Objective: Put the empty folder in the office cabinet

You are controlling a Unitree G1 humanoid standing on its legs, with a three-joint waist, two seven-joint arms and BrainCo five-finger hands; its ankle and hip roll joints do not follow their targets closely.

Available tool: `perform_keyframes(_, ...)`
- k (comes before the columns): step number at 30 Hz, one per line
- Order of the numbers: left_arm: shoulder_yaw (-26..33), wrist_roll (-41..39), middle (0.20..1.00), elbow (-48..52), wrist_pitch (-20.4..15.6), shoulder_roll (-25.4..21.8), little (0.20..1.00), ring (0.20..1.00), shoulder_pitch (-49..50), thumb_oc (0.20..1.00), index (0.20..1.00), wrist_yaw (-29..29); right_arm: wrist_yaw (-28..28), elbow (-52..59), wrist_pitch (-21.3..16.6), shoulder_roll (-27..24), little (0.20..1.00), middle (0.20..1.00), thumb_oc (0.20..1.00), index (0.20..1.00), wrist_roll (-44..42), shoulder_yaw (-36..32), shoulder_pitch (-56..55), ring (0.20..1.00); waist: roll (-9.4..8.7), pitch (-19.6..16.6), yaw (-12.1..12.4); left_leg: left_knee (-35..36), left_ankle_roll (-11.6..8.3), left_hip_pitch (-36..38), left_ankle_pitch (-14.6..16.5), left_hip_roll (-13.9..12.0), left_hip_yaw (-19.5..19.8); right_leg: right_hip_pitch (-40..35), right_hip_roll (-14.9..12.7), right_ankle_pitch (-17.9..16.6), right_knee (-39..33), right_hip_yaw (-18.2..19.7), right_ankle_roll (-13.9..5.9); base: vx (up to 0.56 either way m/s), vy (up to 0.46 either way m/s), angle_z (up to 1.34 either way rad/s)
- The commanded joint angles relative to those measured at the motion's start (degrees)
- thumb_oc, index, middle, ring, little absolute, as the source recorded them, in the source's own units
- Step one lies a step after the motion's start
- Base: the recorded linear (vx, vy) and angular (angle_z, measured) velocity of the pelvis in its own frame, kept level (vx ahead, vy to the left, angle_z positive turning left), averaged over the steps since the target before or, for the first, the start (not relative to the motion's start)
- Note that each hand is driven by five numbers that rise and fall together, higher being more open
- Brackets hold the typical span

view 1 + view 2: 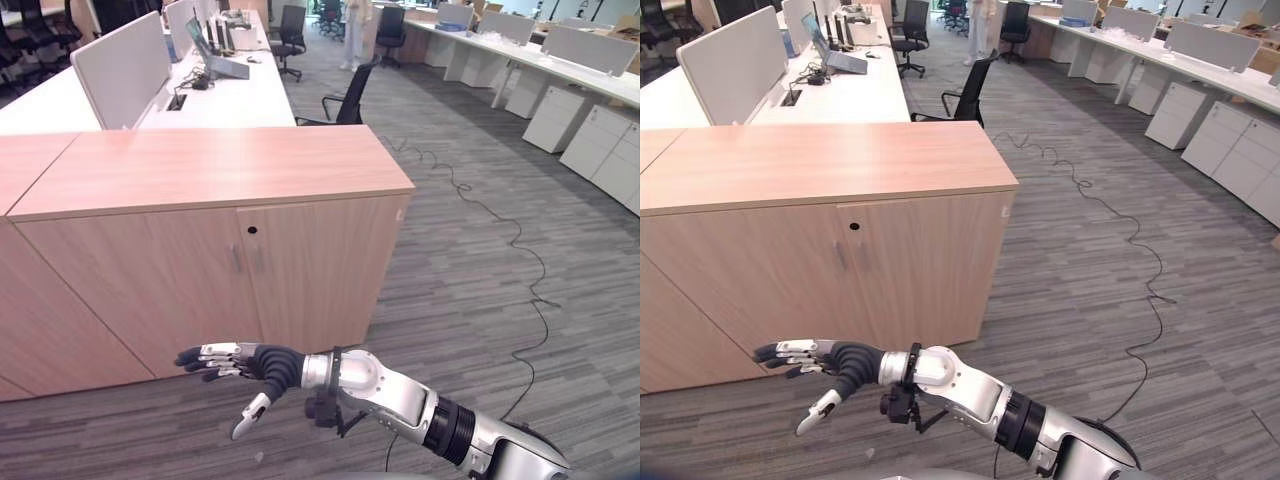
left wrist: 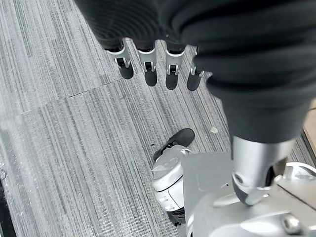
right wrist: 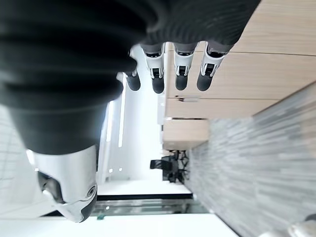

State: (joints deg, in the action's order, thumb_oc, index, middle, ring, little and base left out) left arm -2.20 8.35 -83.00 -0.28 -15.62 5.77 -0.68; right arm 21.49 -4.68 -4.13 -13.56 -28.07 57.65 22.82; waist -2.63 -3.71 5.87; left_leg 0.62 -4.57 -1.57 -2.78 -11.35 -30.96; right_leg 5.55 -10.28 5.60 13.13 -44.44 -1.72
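The office cabinet (image 1: pixel 200 250), a light wood unit with its 2 doors closed, runs long from left to right across the far side of the grey carpet (image 1: pixel 480 300). The right hand (image 1: pixel 232 362) hangs near its doors, apart from them, fingers straight and loosely spread, holding nothing. The left hand (image 2: pixel 148 59) hangs over the carpet with relaxed, empty fingers.

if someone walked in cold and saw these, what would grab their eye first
First the robot's right hand, reaching out low with straight fingers in front of the wooden office cabinet, whose doors are shut. Next, the cabinet's broad bare top, with white desks and black office chairs behind it. The left hand hangs open over the grey carpet, and neither hand holds a folder.
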Motion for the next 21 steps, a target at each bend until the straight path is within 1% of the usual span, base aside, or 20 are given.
perform_keyframes(1,-1.92,1.20,1.000,-1.62,-0.46,1.88,1.000,1.000,-1.95,1.000,1.000,-1.05,-1.44,-3.79,-2.35,3.22,1.000,1.000,1.000,1.000,1.04,-4.33,1.58,1.000,-3.31,3.44,2.44,-0.07,-0.09,0.76,-2.21,0.60,-3.50,-9.55,2.84,-5.39,-14.84,2.67,-3.24,0.04,-0.066,0.32)
perform_keyframes(2,-2.03,1.17,1.000,-1.59,-0.45,1.91,1.000,1.000,-1.94,1.000,1.000,-1.08,-1.43,-4.05,-2.52,3.33,1.000,1.000,1.000,1.000,1.20,-4.38,1.56,1.000,-3.28,3.45,2.46,-0.16,-0.13,0.70,-2.20,0.54,-3.40,-9.59,2.89,-5.36,-14.87,2.59,-3.21,0.05,-0.068,0.09)
perform_keyframes(3,-1.58,0.30,1.000,-0.64,-1.24,1.66,1.000,1.000,-1.60,1.000,1.000,-1.28,-1.92,-4.94,-2.65,2.81,1.000,1.000,1.000,1.000,2.49,-5.00,1.53,1.000,-3.21,3.50,2.87,-0.27,-0.22,0.64,-2.31,0.39,-3.31,-9.77,3.02,-5.28,-15.04,2.31,-3.16,0.04,-0.076,0.12)
perform_keyframes(4,-1.79,0.03,1.000,-0.41,-0.72,1.98,1.000,1.000,-0.99,1.000,1.000,-0.50,-1.57,-6.58,-1.34,2.56,1.000,1.000,1.000,1.000,3.13,-4.97,1.76,1.000,-3.02,3.65,3.50,-0.39,-0.52,0.55,-2.62,-0.02,-3.35,-9.91,3.25,-5.27,-15.23,1.87,-3.22,0.04,-0.074,0.14)
perform_keyframes(5,-1.86,0.04,1.000,-0.34,-0.67,2.01,1.000,1.000,-0.95,1.000,1.000,-0.51,-1.56,-6.68,-1.34,2.59,1.000,1.000,1.000,1.000,3.17,-5.02,1.76,1.000,-2.98,3.64,3.52,-0.41,-0.55,0.54,-2.64,-0.06,-3.30,-9.95,3.31,-5.28,-15.27,1.82,-3.20,0.04,-0.075,0.17)
perform_keyframes(7,-1.98,-0.28,1.000,0.11,-1.07,2.44,1.000,1.000,0.22,1.000,1.000,0.03,-2.02,-8.90,-0.90,1.65,1.000,1.000,1.000,1.000,4.85,-5.50,1.36,1.000,-2.73,3.92,4.38,-0.73,-0.96,0.41,-2.94,-0.51,-3.25,-10.14,3.66,-5.32,-15.62,1.65,-3.19,0.04,-0.073,0.22)
perform_keyframes(10,-0.97,-0.51,1.000,0.50,-1.38,1.98,1.000,1.000,1.73,1.000,1.000,1.04,-2.89,-14.77,-0.49,0.61,1.000,1.000,1.000,1.000,9.58,-7.02,-0.01,1.000,-2.63,5.22,6.16,-2.77,-1.91,-0.85,-3.31,-2.08,-3.07,-10.61,4.06,-5.37,-16.72,1.23,-3.06,0.01,-0.093,0.12)
perform_keyframes(11,-1.10,-0.52,1.000,0.77,-1.55,1.77,1.000,1.000,1.57,1.000,1.000,1.28,-3.06,-17.33,-0.69,0.20,1.000,1.000,1.000,1.000,11.26,-7.49,-0.94,1.000,-2.53,6.18,6.71,-4.96,-2.40,-2.45,-3.51,-3.15,-2.86,-10.87,4.25,-5.28,-17.26,0.57,-2.81,-0.05,-0.099,0.27)
perform_keyframes(12,-1.17,-0.49,1.000,1.17,-1.76,1.58,1.000,1.000,1.09,1.000,1.000,1.24,-3.71,-19.38,-0.68,-0.53,1.000,1.000,1.000,1.000,12.54,-8.18,-2.39,1.000,-2.49,6.99,7.12,-6.34,-2.55,-3.70,-3.75,-3.93,-3.54,-11.07,4.29,-5.06,-17.75,-0.09,-2.52,-0.08,-0.133,0.99)
perform_keyframes(13,-3.37,0.92,1.000,1.77,-2.16,2.17,1.000,1.000,-0.42,1.000,1.000,2.52,-4.47,-22.63,-1.00,-2.55,1.000,1.000,1.000,1.000,14.22,-11.27,-6.93,1.000,-2.30,7.57,5.24,-6.23,-1.81,-3.43,-2.58,-5.58,-7.20,-10.83,4.45,-3.63,-17.78,0.20,-1.85,-0.06,-0.097,1.62)
perform_keyframes(14,-3.66,0.90,1.000,1.83,-2.11,2.23,1.000,1.000,-0.30,1.000,1.000,2.57,-4.43,-22.60,-1.10,-2.71,1.000,1.000,1.000,1.000,14.37,-11.46,-7.23,1.000,-2.12,7.40,5.06,-6.26,-1.75,-3.69,-2.61,-5.60,-6.72,-10.89,4.56,-3.49,-17.77,-0.24,-1.77,0.02,0.001,2.41)
perform_keyframes(15,-3.81,0.33,1.000,2.41,-2.03,2.44,1.000,1.000,-0.89,1.000,1.000,3.90,-4.31,-26.05,0.22,-2.56,1.000,1.000,1.000,1.000,14.50,-13.00,-10.37,1.000,-1.09,6.95,4.49,-5.59,-1.39,-3.78,-2.67,-5.33,-6.53,-12.01,4.61,-2.58,-18.02,-0.12,-1.66,0.07,0.126,3.02)
perform_keyframes(16,-4.77,0.20,1.000,2.69,-2.14,2.37,1.000,1.000,-0.69,1.000,1.000,4.06,-4.64,-28.07,0.18,-2.90,1.000,1.000,1.000,1.000,14.70,-14.51,-11.50,1.000,-0.39,6.40,4.40,-5.08,-1.51,-4.28,-2.98,-5.08,-5.43,-12.69,4.23,-2.03,-18.04,-0.74,-1.57,0.20,0.256,3.13)
perform_keyframes(17,-6.62,1.73,1.000,2.75,-2.63,2.64,1.000,1.000,-0.10,1.000,1.000,4.28,-5.79,-33.57,0.57,-2.48,1.000,1.000,1.000,1.000,15.22,-19.47,-14.61,1.000,0.48,4.69,4.10,-3.38,-1.29,-4.41,-2.89,-3.43,-3.40,-13.83,3.35,-2.28,-17.89,-2.55,-1.82,0.23,0.271,2.37)
perform_keyframes(19,-7.78,2.65,1.000,3.01,-2.86,2.17,1.000,1.000,-0.42,1.000,1.000,4.15,-8.48,-42.20,0.46,-1.51,1.000,1.000,1.000,1.000,18.08,-23.66,-17.09,1.000,1.45,3.01,4.45,-0.78,-0.43,-4.19,-2.88,-0.18,0.36,-15.18,1.76,-3.10,-17.47,-4.97,-2.41,0.21,0.231,1.06)
perform_keyframes(20,-8.02,2.66,1.000,3.02,-2.86,2.08,1.000,1.000,-0.41,1.000,1.000,4.14,-8.54,-42.69,0.13,-1.22,1.000,1.000,1.000,1.000,18.30,-23.91,-17.06,1.000,1.39,2.94,4.29,-0.50,-0.31,-4.20,-2.99,0.08,0.73,-15.31,1.67,-3.22,-17.49,-5.39,-2.60,0.12,0.165,0.95)
perform_keyframes(21,-8.59,2.98,1.000,3.09,-2.95,1.65,1.000,1.000,-1.09,1.000,1.000,3.95,-10.03,-46.80,0.24,-0.52,1.000,1.000,1.000,1.000,19.04,-26.19,-17.80,1.000,1.68,2.37,4.24,0.35,-0.02,-4.35,-3.09,1.25,1.84,-15.81,0.92,-3.45,-16.97,-6.56,-2.80,0.12,0.164,0.91)
